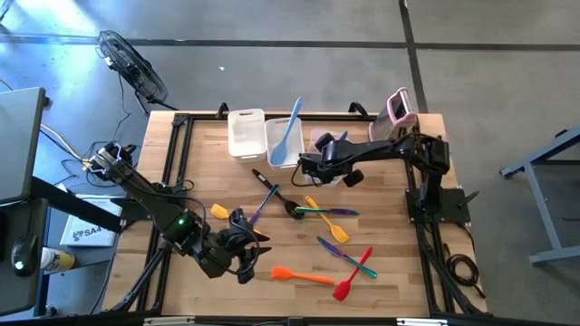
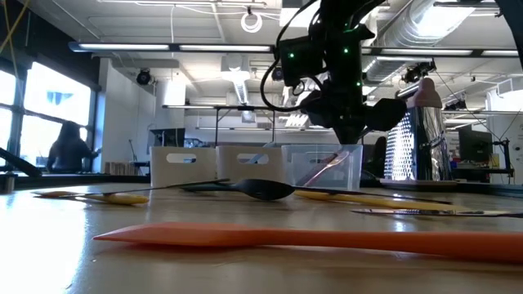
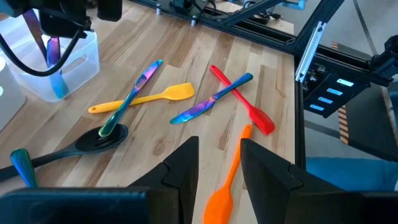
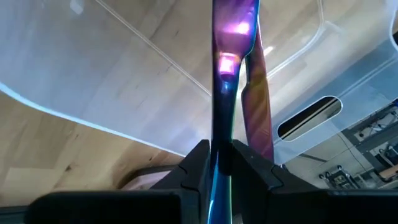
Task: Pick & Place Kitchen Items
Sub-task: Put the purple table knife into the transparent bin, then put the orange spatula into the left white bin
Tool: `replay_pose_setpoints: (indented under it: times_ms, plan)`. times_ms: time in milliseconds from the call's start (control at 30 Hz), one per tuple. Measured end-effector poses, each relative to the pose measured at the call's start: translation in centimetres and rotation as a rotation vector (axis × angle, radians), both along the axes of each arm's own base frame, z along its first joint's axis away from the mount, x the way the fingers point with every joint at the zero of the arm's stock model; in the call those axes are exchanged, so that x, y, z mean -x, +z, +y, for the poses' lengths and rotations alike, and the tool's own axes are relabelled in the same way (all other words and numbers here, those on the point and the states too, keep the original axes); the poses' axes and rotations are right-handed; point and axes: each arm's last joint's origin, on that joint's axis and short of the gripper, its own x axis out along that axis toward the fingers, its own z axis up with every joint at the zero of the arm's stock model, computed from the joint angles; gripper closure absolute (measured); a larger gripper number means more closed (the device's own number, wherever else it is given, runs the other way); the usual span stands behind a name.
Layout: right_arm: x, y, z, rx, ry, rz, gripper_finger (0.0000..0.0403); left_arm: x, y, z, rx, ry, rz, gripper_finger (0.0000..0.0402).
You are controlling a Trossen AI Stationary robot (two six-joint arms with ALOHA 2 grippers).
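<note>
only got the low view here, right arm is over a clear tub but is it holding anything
Observer: Yes. The right gripper is shut on an iridescent utensil, above the clear tub.
Operator: where's the left arm
Observer: The high view shows the left gripper near the table's front, away from the tubs, open and empty.
Operator: what's nearest it
Observer: The orange spatula lies just ahead of its fingers.
Operator: anything already binned
Observer: A light blue spatula stands in the middle tub.
</note>
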Motion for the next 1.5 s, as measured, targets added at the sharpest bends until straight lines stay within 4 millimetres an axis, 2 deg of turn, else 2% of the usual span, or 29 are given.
replay_pose_setpoints:
  times_ms: [300,500,767,1033,1200,1367,1500]
  plan:
    - [-0.3,0.0,-0.3,0.021,-0.031,-0.050,0.0314,0.0,0.0,0.0,0.000,0.000,0.000,0.0286]
    - [-0.2,0.2,-0.5,0.109,-0.066,-0.074,0.0275,0.0,0.0,0.0,0.000,0.000,0.000,0.0286]
    - [0.2,1.4,1.0,0.178,-0.074,-0.105,0.0212,0.0,0.0,0.0,0.000,0.000,0.000,0.0286]
    - [2.6,5.4,5.4,0.213,-0.125,-0.248,0.0202,0.0,0.0,0.0,0.000,0.000,0.000,0.0286]
    - [4.8,8.7,9.1,0.187,-0.206,-0.498,0.0212,0.0,0.0,0.0,0.000,0.000,0.000,0.0286]
    - [7.5,11.3,13.2,-0.021,-0.376,-0.764,0.0215,0.0,0.0,0.0,0.000,0.000,0.000,0.0286]
    - [8.9,12.4,16.5,-0.242,-0.492,-0.888,0.0215,0.0,0.0,0.0,0.000,0.000,0.000,0.0286]
